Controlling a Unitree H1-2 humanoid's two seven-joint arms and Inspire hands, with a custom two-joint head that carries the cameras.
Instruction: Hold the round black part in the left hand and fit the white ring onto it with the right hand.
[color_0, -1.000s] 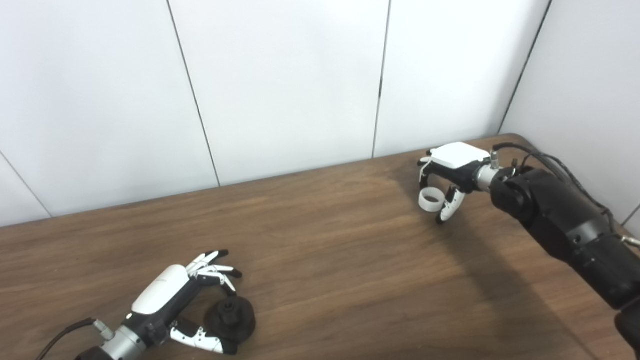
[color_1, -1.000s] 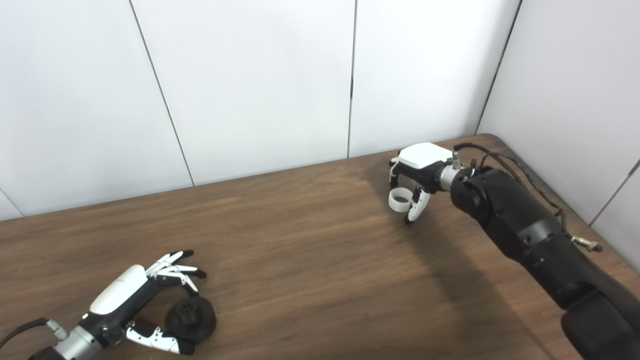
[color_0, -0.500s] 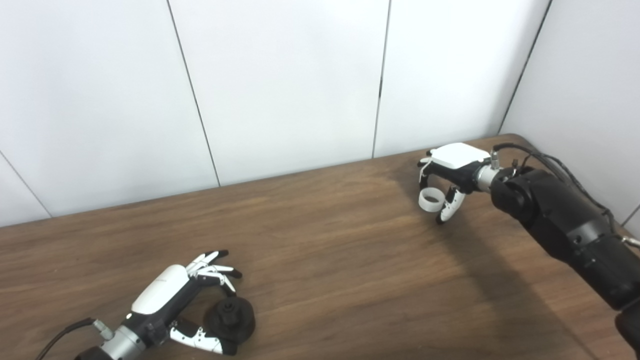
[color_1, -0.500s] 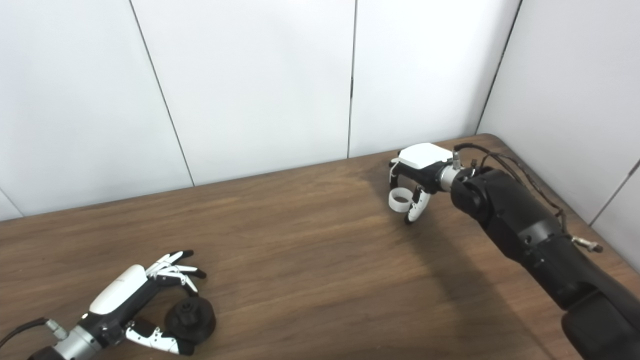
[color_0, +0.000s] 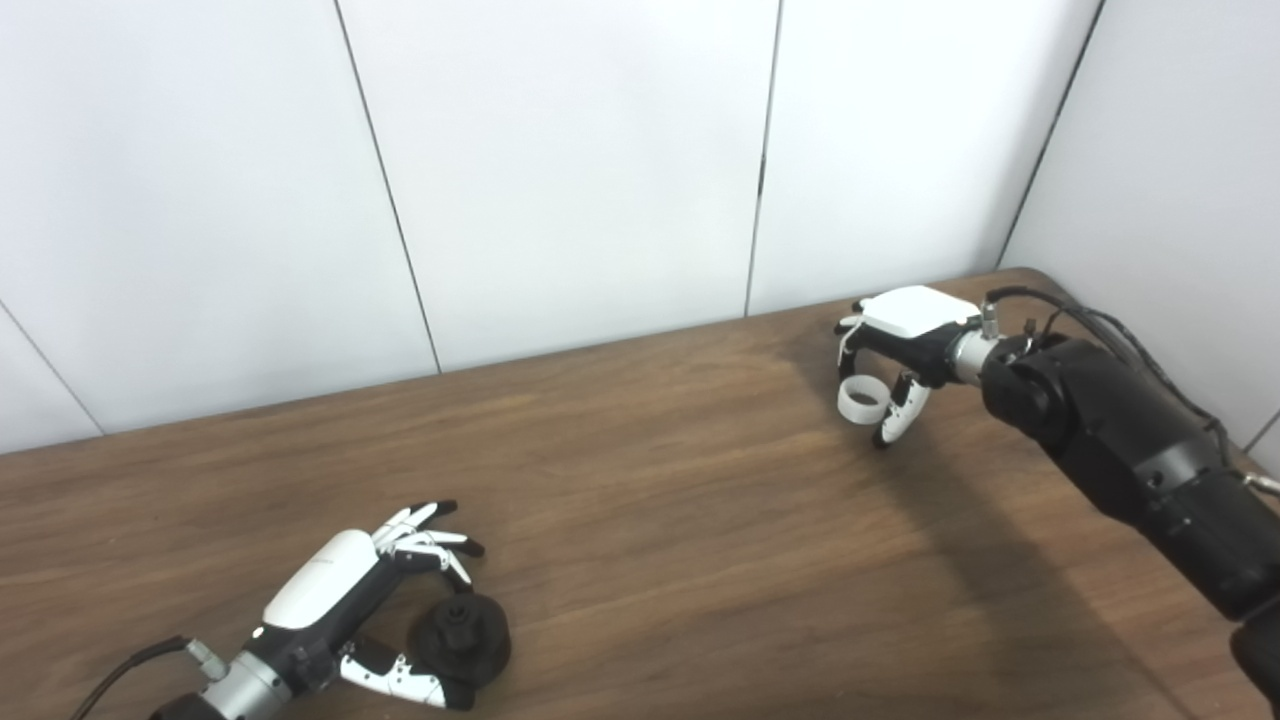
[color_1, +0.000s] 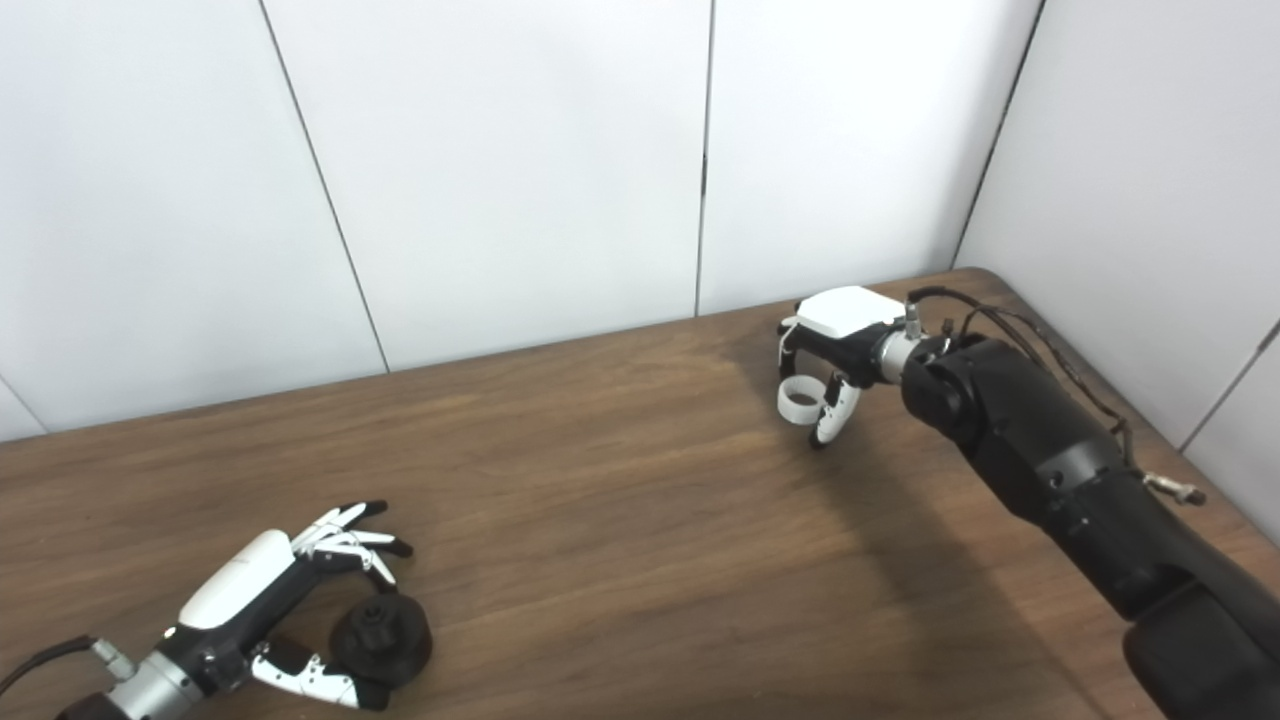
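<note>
Nothing had moved since the picture from a second before; both hands and both parts sat in the same spots.

The left hand (color_0: 335, 590) lay low on the brown table (color_0: 640, 520), near the front edge. Its fingers (color_0: 425, 535) were spread out above the round black part (color_0: 463, 638), and its thumb reached along under that part's near side. The black part sat on the table, right at the hand's fingertips, between the fingers and the thumb. The thumb looked like it touched the part, but the fingers did not wrap it, so it could not be told if the hand had a real hold on it.

The right hand (color_0: 900, 350) was far off, by the back right corner of the table, near the white wall (color_0: 560, 170). It was open around the white ring (color_0: 861, 398). The ring sat just under the palm, between the fingers and the thumb, with its hole showing. The ring was resting on the table. The two hands were well apart.
</note>
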